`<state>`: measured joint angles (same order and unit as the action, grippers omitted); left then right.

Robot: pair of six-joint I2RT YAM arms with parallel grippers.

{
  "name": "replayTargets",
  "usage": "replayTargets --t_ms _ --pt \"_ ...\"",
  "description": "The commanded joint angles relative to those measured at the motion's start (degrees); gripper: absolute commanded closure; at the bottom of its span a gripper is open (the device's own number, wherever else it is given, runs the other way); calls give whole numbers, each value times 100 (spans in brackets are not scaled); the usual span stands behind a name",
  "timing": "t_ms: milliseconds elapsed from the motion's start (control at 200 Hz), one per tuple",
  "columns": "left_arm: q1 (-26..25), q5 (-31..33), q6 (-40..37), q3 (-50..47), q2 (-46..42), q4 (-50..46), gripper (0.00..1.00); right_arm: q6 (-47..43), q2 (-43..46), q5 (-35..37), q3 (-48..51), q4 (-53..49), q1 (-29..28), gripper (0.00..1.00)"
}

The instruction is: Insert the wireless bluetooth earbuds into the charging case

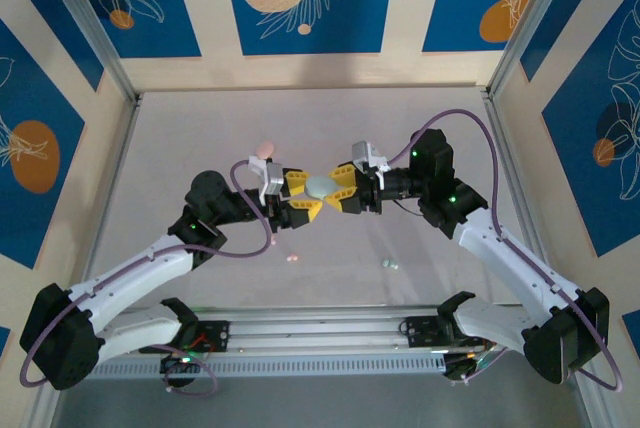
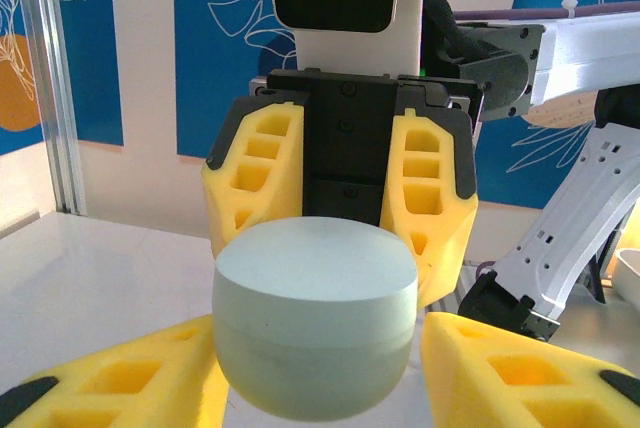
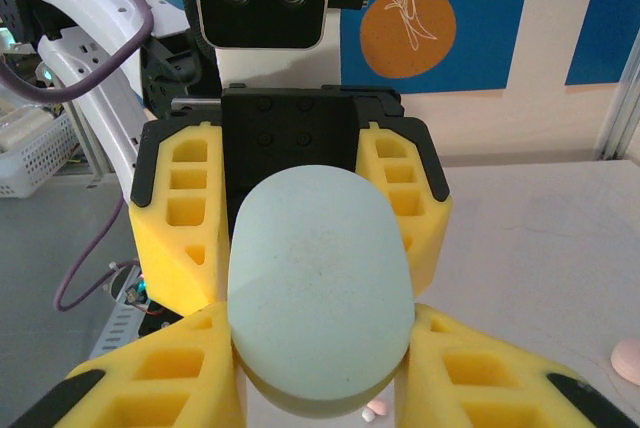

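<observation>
Top view: the left gripper [image 1: 309,197] and right gripper [image 1: 335,190] meet nose to nose mid-frame, with the blue case [image 1: 319,186] between them. The buds sit on the table [image 1: 200,138] lower in the frame, pink bud [image 1: 292,259] left of centre and blue bud [image 1: 389,264] to the right, both well apart from the case. Left wrist: its fingers [image 2: 120,378] hug the case's sides at the bottom, can't tell if they actually clamp. Right wrist: its fingers [image 3: 170,378] are pinched on the case, bottom centre.

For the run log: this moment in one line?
charging case: aloft | right jaws: shut on it, left jaws: part open around it | pink earbud, blue earbud: on table
</observation>
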<state>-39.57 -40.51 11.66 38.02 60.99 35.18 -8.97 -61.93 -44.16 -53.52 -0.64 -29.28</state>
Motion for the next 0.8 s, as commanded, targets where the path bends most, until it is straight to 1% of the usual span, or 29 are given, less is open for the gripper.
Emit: replayTargets --t_ms 0,325,510,645,755,795 --pt "-41 -159 35 172 36 272 49 -122 85 -30 61 -5 -34 65" --pt "-41 -191 60 173 42 284 45 -219 75 8 43 -54 -61 65" --pt "-37 -194 66 179 53 294 46 -210 67 14 52 -58 -87 65" --pt "-42 -194 79 173 53 296 43 -251 67 30 45 -88 -96 65" --pt "-40 -176 95 158 42 318 43 -294 58 26 45 -106 -96 65" --pt "-42 -185 98 162 41 313 45 -298 58 39 49 -105 -95 65"
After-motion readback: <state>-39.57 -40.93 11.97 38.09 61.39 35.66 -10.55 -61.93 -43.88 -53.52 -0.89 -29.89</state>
